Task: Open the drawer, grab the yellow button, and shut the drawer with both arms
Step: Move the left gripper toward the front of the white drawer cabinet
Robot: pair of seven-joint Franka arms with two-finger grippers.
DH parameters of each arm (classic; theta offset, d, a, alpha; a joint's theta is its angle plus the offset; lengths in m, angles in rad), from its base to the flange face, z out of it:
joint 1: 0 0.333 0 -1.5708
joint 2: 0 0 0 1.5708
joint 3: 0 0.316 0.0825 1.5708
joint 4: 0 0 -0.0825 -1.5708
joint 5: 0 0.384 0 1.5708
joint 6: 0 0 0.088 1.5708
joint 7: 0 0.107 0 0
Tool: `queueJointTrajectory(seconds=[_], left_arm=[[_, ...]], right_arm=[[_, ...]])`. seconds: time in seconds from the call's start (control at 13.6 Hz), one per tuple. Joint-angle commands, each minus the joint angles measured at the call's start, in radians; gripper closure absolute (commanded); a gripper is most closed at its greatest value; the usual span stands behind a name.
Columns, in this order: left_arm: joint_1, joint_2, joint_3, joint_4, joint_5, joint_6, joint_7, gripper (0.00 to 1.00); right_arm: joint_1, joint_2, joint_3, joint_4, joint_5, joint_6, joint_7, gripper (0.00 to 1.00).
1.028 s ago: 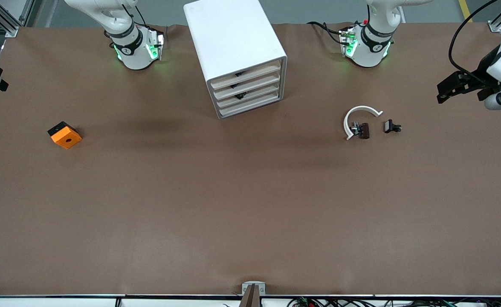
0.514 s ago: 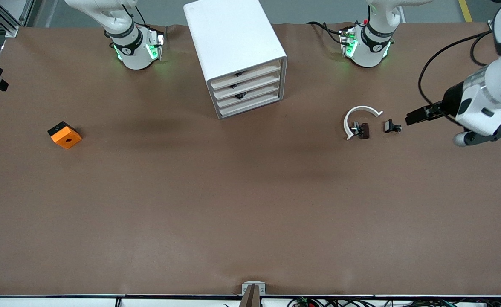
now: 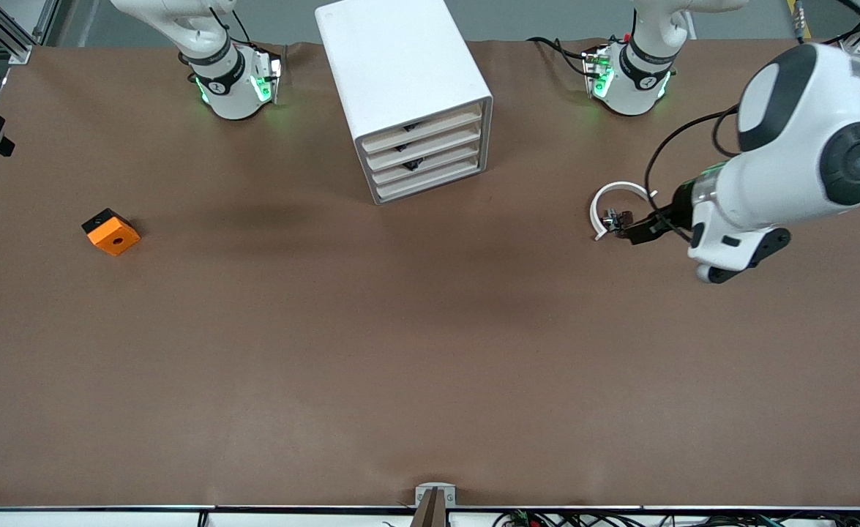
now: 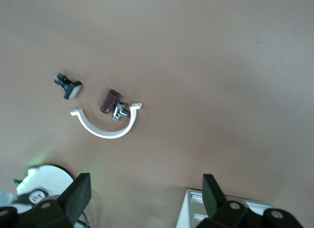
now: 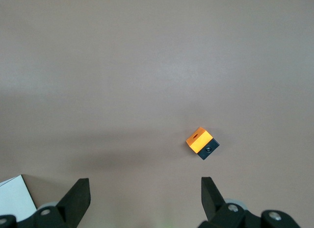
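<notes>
Starting with the front view: all the drawers of the cabinet (image 3: 415, 102) sit flush, so the drawer (image 3: 430, 181) is unopened and the button is out of sight. The left gripper (image 3: 638, 230) hangs over the black clips (image 3: 618, 217), toward its own end of the table (image 3: 400, 351); the cabinet lies toward the right arm's end from it.

Left wrist view: fingers (image 4: 78, 193) spread, nothing held.

Right wrist view: right gripper (image 5: 144, 198) released, waiting above the orange block (image 5: 201, 142).

Even overhead light — soft shadows
</notes>
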Motion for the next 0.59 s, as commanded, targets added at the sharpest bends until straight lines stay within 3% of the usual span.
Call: queueJointTrajectory(seconds=[0.0,0.51], left_arm=[[-0.010,0.041,-0.002,0.038,-0.039,-0.012,-0.097,0.00],[-0.012,0.086,-0.002,0.032,-0.102,-0.014,-0.202,0.00]], right_arm=[[0.004,-0.015,0.001,-0.006,-0.011,-0.004,0.005,0.00],[0.001,-0.014,0.001,-0.006,-0.010,-0.004,0.005,0.00]])
